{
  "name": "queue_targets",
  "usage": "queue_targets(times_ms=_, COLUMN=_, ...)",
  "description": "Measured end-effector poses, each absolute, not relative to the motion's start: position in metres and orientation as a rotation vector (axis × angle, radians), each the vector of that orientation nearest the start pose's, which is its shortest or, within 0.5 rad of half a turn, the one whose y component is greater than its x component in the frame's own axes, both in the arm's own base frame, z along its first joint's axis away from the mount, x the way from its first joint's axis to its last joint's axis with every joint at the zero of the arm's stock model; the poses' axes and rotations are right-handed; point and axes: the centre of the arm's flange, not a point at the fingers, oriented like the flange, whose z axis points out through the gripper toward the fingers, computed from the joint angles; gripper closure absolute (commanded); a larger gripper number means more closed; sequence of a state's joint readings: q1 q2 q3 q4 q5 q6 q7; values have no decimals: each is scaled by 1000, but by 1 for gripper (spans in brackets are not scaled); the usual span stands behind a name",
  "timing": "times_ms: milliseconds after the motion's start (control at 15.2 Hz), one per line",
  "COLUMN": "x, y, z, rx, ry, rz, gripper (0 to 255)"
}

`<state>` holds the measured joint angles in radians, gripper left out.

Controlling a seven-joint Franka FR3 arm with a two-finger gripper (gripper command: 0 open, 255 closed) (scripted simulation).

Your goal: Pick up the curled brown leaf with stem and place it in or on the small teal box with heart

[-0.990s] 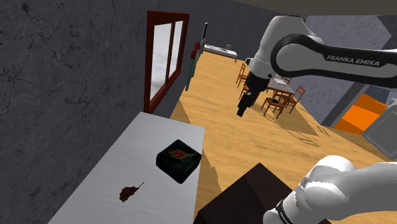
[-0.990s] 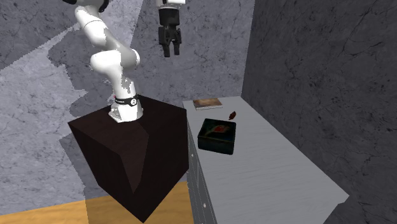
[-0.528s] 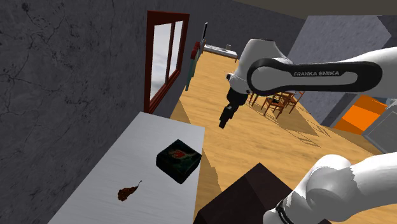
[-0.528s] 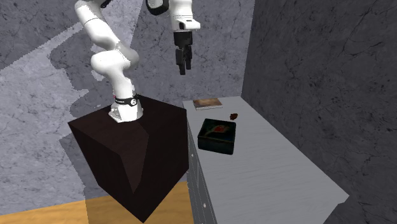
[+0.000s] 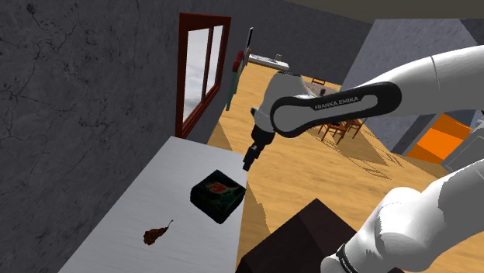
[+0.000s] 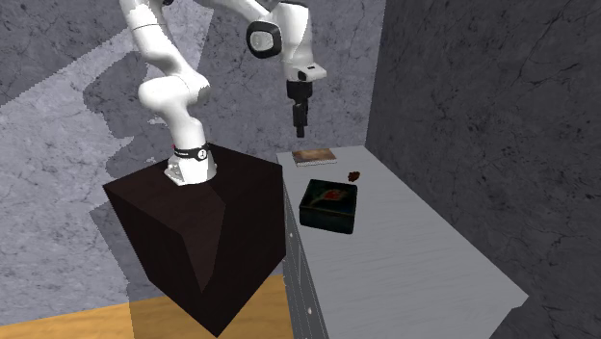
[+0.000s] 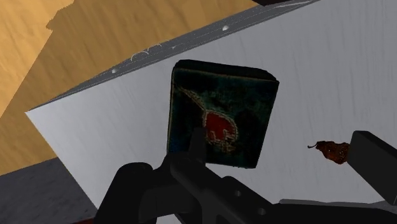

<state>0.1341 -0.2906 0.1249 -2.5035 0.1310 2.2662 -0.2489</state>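
The curled brown leaf (image 5: 157,233) lies on the pale grey table (image 5: 140,203), toward the shoulder view's lower left of the dark teal box with a red heart (image 5: 217,194). My gripper (image 5: 248,159) hangs in the air above the table's edge, just beyond the box, with nothing in it. In the second exterior view the gripper (image 6: 300,125) points down, above the leaf (image 6: 354,175) and the box (image 6: 329,205). In the wrist view the fingers (image 7: 375,153) stand apart; the gripper (image 7: 280,140) looks down on the box (image 7: 219,114), with the leaf (image 7: 332,150) near one finger.
A flat book-like slab (image 6: 314,156) lies at the table's end near the stand (image 6: 207,236). A dark stone wall (image 5: 77,93) runs along the table's far side. Wooden floor (image 5: 279,171), a red-framed window (image 5: 200,70) and dining chairs (image 5: 341,124) lie beyond.
The arm has swung down and toward the shoulder view's left, bringing the gripper from high over the floor to just above the table's edge near the box. The leaf shifted and turned slightly; the box stayed put.
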Motion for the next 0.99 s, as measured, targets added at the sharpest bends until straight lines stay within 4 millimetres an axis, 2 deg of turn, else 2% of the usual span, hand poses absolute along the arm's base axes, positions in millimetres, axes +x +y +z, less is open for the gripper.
queue_targets(times_ms=858, x=470, y=213, z=267, rx=-2846, ry=-820, rz=-95, gripper=0)
queue_targets(times_ms=990, x=477, y=229, z=254, rx=-2820, ry=-846, rz=-97, gripper=0)
